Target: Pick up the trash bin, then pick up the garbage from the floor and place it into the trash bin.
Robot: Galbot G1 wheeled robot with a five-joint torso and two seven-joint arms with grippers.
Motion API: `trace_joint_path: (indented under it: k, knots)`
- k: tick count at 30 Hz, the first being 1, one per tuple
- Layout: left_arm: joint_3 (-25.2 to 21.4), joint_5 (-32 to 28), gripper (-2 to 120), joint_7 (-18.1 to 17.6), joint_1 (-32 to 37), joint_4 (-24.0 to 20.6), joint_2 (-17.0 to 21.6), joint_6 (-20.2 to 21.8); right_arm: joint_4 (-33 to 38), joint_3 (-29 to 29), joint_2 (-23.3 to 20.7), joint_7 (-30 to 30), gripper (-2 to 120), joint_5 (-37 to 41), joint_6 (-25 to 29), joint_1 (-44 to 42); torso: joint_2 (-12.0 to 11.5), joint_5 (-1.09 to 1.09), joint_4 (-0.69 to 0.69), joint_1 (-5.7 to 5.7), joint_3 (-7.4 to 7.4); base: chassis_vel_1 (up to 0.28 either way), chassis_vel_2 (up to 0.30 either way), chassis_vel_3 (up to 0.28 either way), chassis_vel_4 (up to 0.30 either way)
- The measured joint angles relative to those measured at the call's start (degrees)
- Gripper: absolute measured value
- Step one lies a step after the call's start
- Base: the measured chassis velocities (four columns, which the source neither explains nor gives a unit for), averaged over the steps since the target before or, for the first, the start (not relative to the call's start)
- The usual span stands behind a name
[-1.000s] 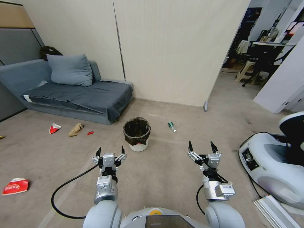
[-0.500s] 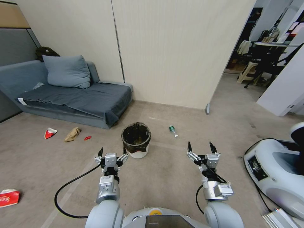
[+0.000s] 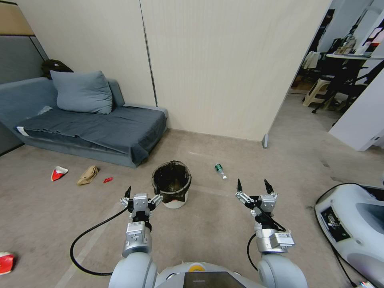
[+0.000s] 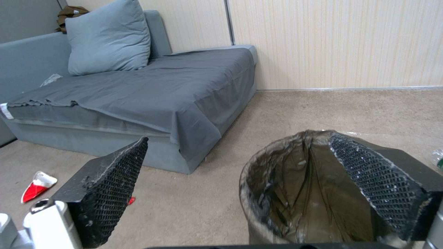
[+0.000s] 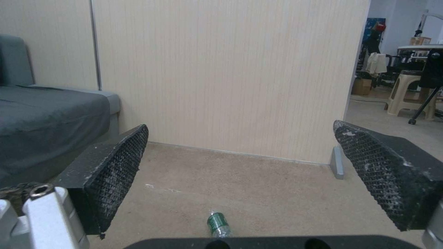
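The robot faces the bin (image 3: 171,188), which stands at frame centre. The left gripper (image 3: 141,195), spread, hangs beside its rim; the right gripper (image 3: 253,185) is spread too. Judged step: reaching. Next, one finger should straddle the rim.

Trash bin (image 3: 171,189) on floor betw. sofa (image 3: 92,130) & bottle (image 3: 220,171); wrappers (image 3: 59,173) left.

Cut off at the picture's edge: red wrapper (image 3: 5,262) on the floor, bin (image 4: 295,193) base, green bottle (image 4: 438,157). Too small to identify: tiny red scrap (image 3: 107,180).
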Motion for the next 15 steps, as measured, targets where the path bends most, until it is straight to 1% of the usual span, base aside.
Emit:
trace_joint_path:
  k: [9,15]
  knots:
    - [0.0,0.0,100,0.0,0.1,-0.2,0.3,0.0,0.2,0.0,0.0,0.0,100,-0.1,0.0,-0.1,0.0,0.00,0.00,-0.01,0.00,-0.098,0.113,0.105,-0.111]
    - [0.0,0.1,100,0.0,0.1,-0.3,0.3,0.0,0.2,-0.1,0.0,0.0,100,-0.4,0.1,-0.2,0.0,0.01,0.00,0.00,0.00,-0.112,0.102,0.101,-0.084]
